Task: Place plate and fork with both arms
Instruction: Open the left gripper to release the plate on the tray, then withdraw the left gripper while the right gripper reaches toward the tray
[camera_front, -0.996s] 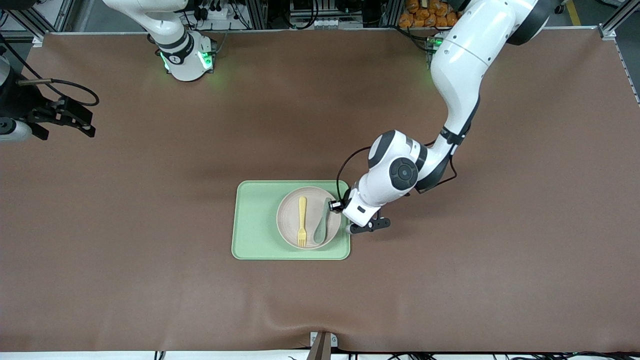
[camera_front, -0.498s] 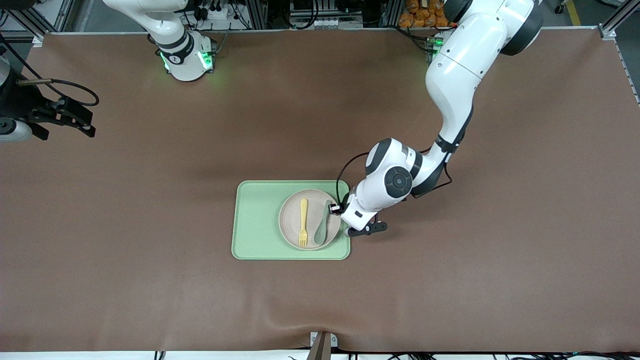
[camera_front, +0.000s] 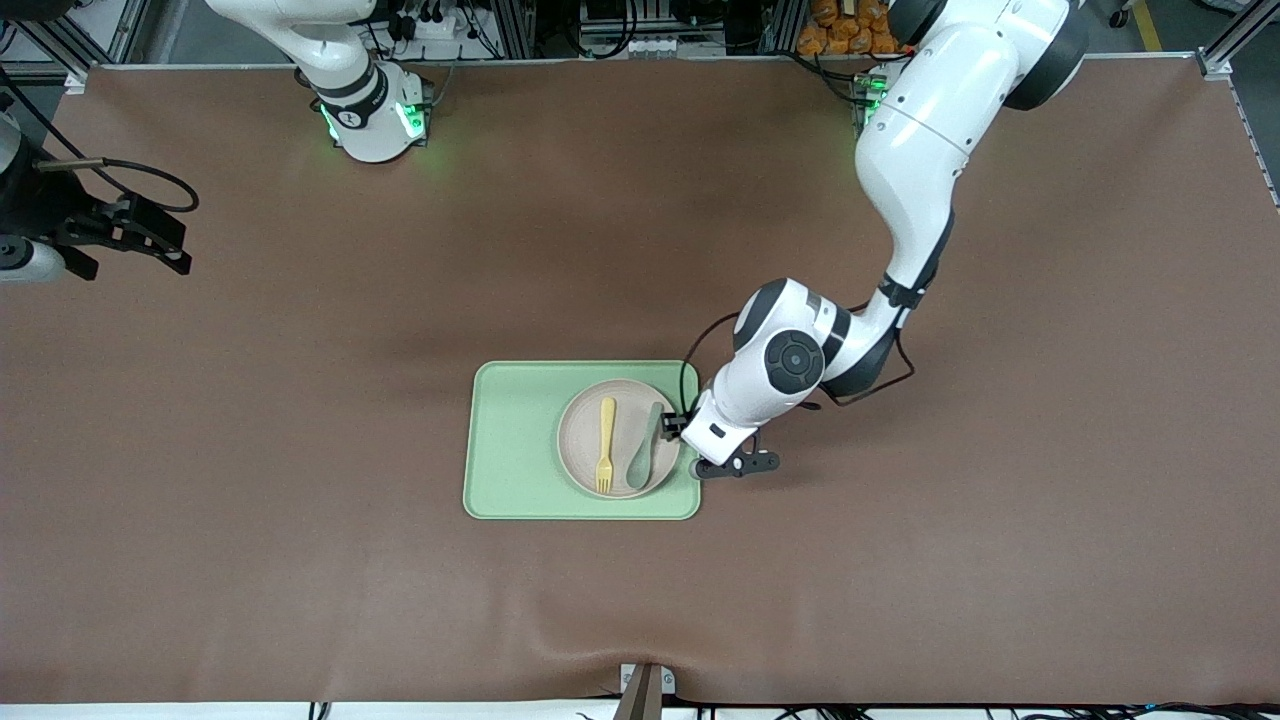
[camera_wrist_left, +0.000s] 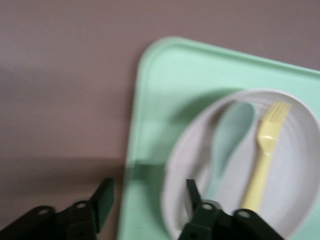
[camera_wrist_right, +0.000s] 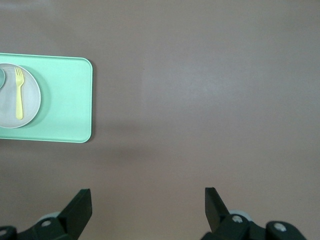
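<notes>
The off-white plate (camera_front: 585, 455) lies on the light-green tray (camera_front: 510, 450), at the tray's end toward the left arm. The pale-yellow fork (camera_front: 605, 443) lies on the plate beside a grey-green spoon (camera_front: 643, 452). My left gripper (camera_front: 686, 432) is low at the plate's edge. In the left wrist view it (camera_wrist_left: 148, 197) is open, with one finger over the table and the other over the plate (camera_wrist_left: 295, 185), straddling the tray rim (camera_wrist_left: 137, 120) and plate rim. The fork (camera_wrist_left: 265, 155) shows there too. My right gripper (camera_front: 165, 240) waits open and empty at the right arm's end of the table (camera_wrist_right: 146, 205).
The brown table mat (camera_front: 900, 560) spreads all round the tray. The right wrist view shows the tray (camera_wrist_right: 65, 100), the plate (camera_wrist_right: 30, 102) and the fork (camera_wrist_right: 20, 92) far off. The arms' green-lit bases (camera_front: 375, 120) stand along the table's edge farthest from the front camera.
My left arm's wrist has turned and shifted a little beside the plate. The plate seems to have stayed in about the same place on the tray. The right arm has not moved.
</notes>
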